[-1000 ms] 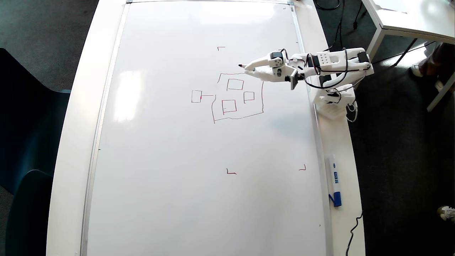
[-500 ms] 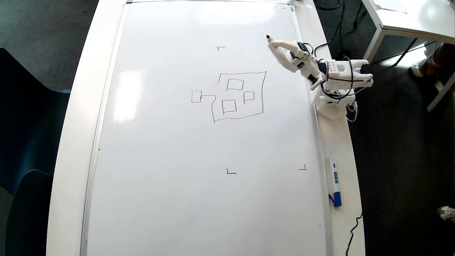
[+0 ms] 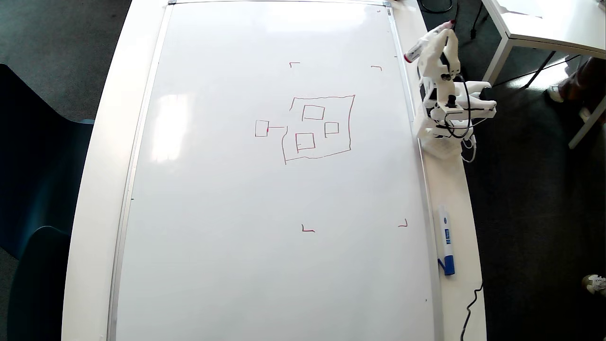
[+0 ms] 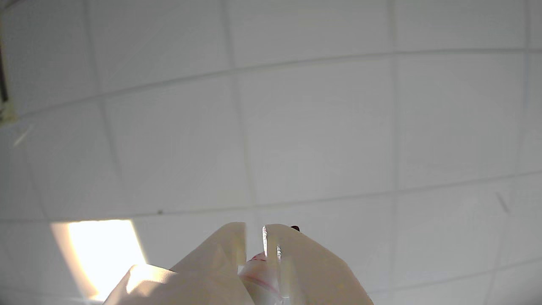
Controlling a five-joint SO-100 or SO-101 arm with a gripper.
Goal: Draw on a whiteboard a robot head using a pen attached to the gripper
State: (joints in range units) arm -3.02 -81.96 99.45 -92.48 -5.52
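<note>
The whiteboard (image 3: 236, 237) lies flat and fills most of the overhead view. On it is the robot head (image 3: 324, 97), a wobbly red square outline with three small squares inside and a short line to a small square at its left. My gripper (image 3: 444, 32) is folded back above the arm base, off the board's upper right edge, well clear of the drawing. It is shut on the pen (image 3: 419, 47), which points up and away from the board. In the wrist view the gripper (image 4: 254, 231) faces ceiling tiles, with the pen (image 4: 258, 271) between its fingers.
Red corner marks (image 3: 307, 230) frame the drawing area. A white-and-blue marker (image 3: 445, 246) lies on the table rim right of the board. The arm base (image 3: 442, 137) stands on that rim. Another white table (image 3: 544, 23) is at the top right, a dark chair (image 3: 28, 189) at the left.
The arm swung from above the drawing's top edge to the upper right and folded back over its base, lifting the pen away from the board. The drawing is now fully uncovered.
</note>
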